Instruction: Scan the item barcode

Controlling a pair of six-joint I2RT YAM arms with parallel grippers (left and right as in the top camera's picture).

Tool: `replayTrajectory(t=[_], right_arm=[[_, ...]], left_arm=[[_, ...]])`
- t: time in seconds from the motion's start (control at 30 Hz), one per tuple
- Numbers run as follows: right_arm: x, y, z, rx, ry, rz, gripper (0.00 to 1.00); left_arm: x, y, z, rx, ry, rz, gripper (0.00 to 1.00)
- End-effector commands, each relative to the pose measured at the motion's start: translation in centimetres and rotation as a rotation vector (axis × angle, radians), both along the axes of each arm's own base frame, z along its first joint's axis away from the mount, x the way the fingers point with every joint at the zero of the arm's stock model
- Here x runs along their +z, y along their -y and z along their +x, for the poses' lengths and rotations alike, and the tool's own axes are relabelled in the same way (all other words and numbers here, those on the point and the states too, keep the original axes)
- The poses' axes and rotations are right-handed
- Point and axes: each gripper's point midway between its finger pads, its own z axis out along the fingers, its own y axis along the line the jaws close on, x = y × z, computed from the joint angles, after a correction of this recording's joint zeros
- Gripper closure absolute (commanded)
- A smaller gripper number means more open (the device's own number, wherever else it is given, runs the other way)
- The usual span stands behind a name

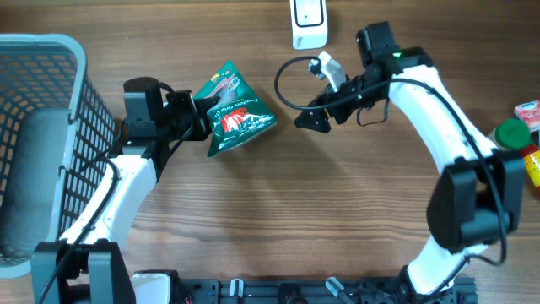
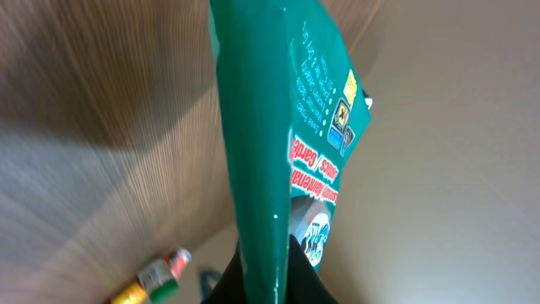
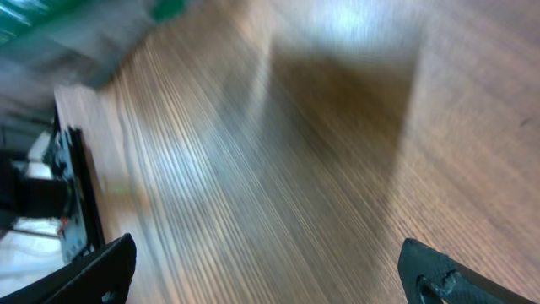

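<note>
Pouch: a green foil pouch (image 1: 236, 114) with red and white print, left of the middle of the surface (image 1: 278, 219) – tilted, its narrow top toward 12 o'clock in the overhead view.

Left gripper: the left gripper (image 1: 199, 123) is clamped on the pouch's left edge; the pouch stretches away from it toward 3 o'clock.

Left wrist view: the pouch (image 2: 278, 143) rises from the dark jaws at 6 o'clock up to 12 o'clock, seen nearly edge-on, with the printed face turned to the right. There is small white print and a yellow mark near its top; no barcode can be made out there.

Contact with the surface: the pouch is held clear of the wood.

Right gripper: the right gripper (image 1: 309, 119) stands at 3 o'clock of the pouch, near it but apart, with bare wood between them. Its jaws are spread wide and hold nothing – in its wrist view the fingers (image 3: 101, 270) sit at the two lower corners over blurred wood grain.

Scanner: a white scanner (image 1: 309, 22) is at the far edge, at 1 o'clock from the pouch and well apart from it.

Basket: a grey mesh basket (image 1: 74, 59) at 9 o'clock, beside the left arm.

Other goods: a green-capped bottle (image 1: 511, 135) and a red pack (image 1: 528, 110) at the 3 o'clock edge.
</note>
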Motion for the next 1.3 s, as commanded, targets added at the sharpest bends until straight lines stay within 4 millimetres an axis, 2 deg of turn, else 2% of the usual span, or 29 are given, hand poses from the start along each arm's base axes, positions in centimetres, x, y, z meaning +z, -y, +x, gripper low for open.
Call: replayTrajectory(t=[0.0, 0.13, 0.27, 0.33, 0.37, 0.5, 0.57, 0.67, 0.8, 0.93, 1.07, 1.27], right_arm=[[5.6, -0.6, -0.1, -0.004, 0.109, 0.07, 0.0], [7.5, -0.1, -2.2, 0.163, 0.288, 0.054, 0.0], [11.7, 0.0, -3.7, 0.27, 0.521, 0.067, 0.0], [14.2, -0.4, -5.3, 0.355, 0.659, 0.098, 0.0], [16.0, -0.7, -6.2, 0.423, 0.789, 0.107, 0.0], [19.3, -1.5, -7.1, 0.548, 1.077, 0.097, 0.0], [20.1, -2.3, -7.1, 0.596, 1.171, 0.091, 0.0], [18.9, -3.5, -6.0, 0.622, 1.2, 0.005, 0.0], [14.9, -4.7, -3.8, 0.649, 1.159, -0.221, 0.0], [11.7, -6.1, -3.2, 0.737, 1.143, -0.356, 0.0], [11.0, -7.2, -2.5, 0.745, 1.156, -0.345, 0.0], [10.4, -8.7, -2.9, 0.775, 1.141, -0.244, 0.0]], left_arm=[[-0.3, -1.1, 0.6, 0.009, 0.042, 0.088, 0.96], [-0.3, -0.9, 0.6, 0.033, 0.012, 0.045, 0.96], [-0.2, -0.9, 0.5, 0.092, -0.053, -0.043, 0.96], [0.0, -0.5, 0.3, 0.112, -0.1, -0.116, 0.96], [0.2, 0.0, 0.1, 0.119, -0.139, -0.177, 0.96], [0.6, 0.8, -0.4, 0.135, -0.223, -0.297, 0.96], [0.7, 1.0, -0.5, 0.128, -0.223, -0.304, 0.96], [0.9, 1.4, -0.7, 0.102, -0.228, -0.32, 0.96], [1.1, 1.8, -1.0, 0.078, -0.233, -0.333, 0.96], [1.5, 2.2, -1.2, 0.047, -0.227, -0.35, 0.96], [2.5, 2.7, -1.0, 0.007, -0.185, -0.37, 0.96], [2.9, 3.2, -1.4, -0.031, -0.187, -0.391, 0.96]])
